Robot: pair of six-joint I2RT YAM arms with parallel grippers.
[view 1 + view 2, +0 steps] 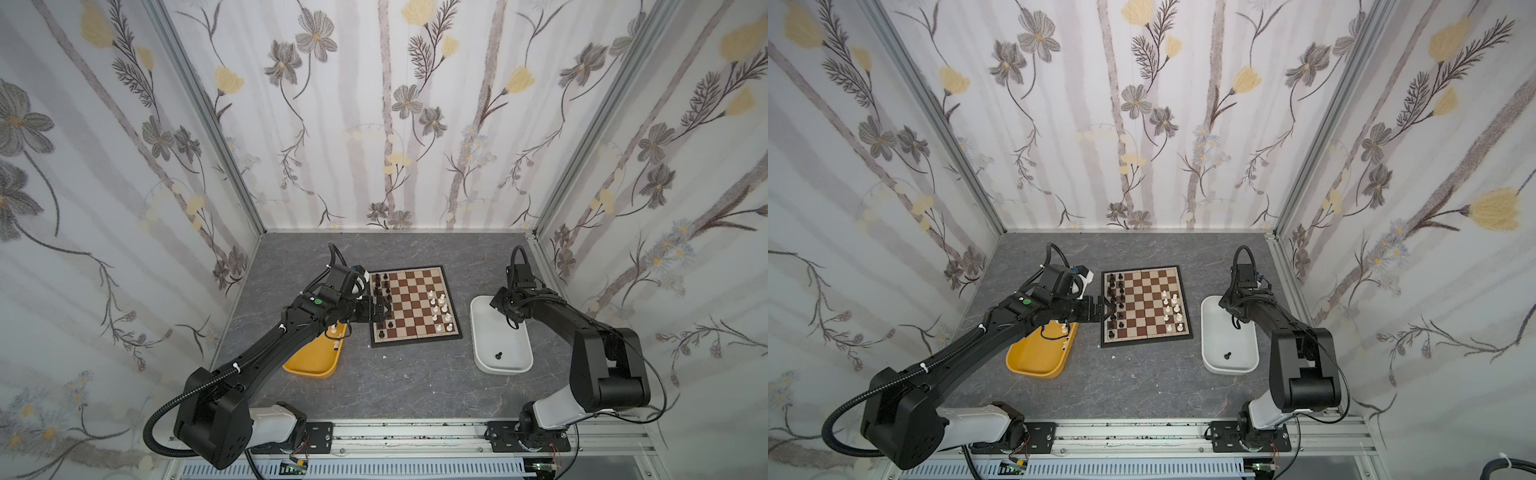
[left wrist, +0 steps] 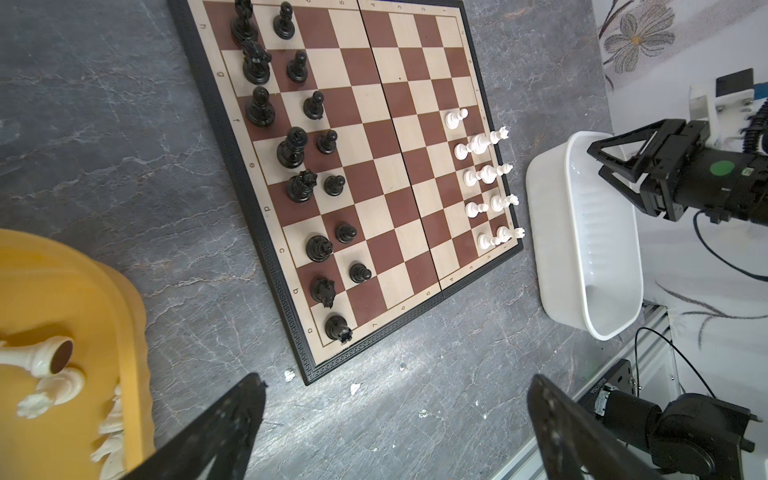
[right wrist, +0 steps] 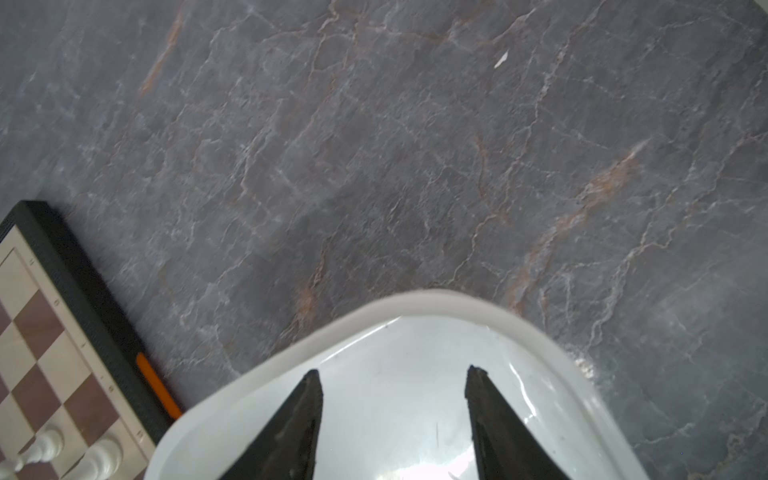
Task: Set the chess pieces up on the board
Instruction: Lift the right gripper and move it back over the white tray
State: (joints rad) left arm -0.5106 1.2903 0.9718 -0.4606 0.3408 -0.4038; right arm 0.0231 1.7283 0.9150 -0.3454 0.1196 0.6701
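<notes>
You have a matt grey table (image 2: 124, 124) veined like marble. The board (image 2: 374, 137) looks like smooth printed wood, and its black rim is patterned plastic. Your black pieces (image 2: 292, 147) are glossy plastic; the white pieces (image 2: 478, 143) look duller. The white tub (image 2: 552, 232) is shiny, smooth plastic, the yellow tub (image 2: 62, 282) satin.

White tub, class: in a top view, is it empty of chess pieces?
No, one small black chess piece sits on the floor of the white tub in both top views.
</notes>
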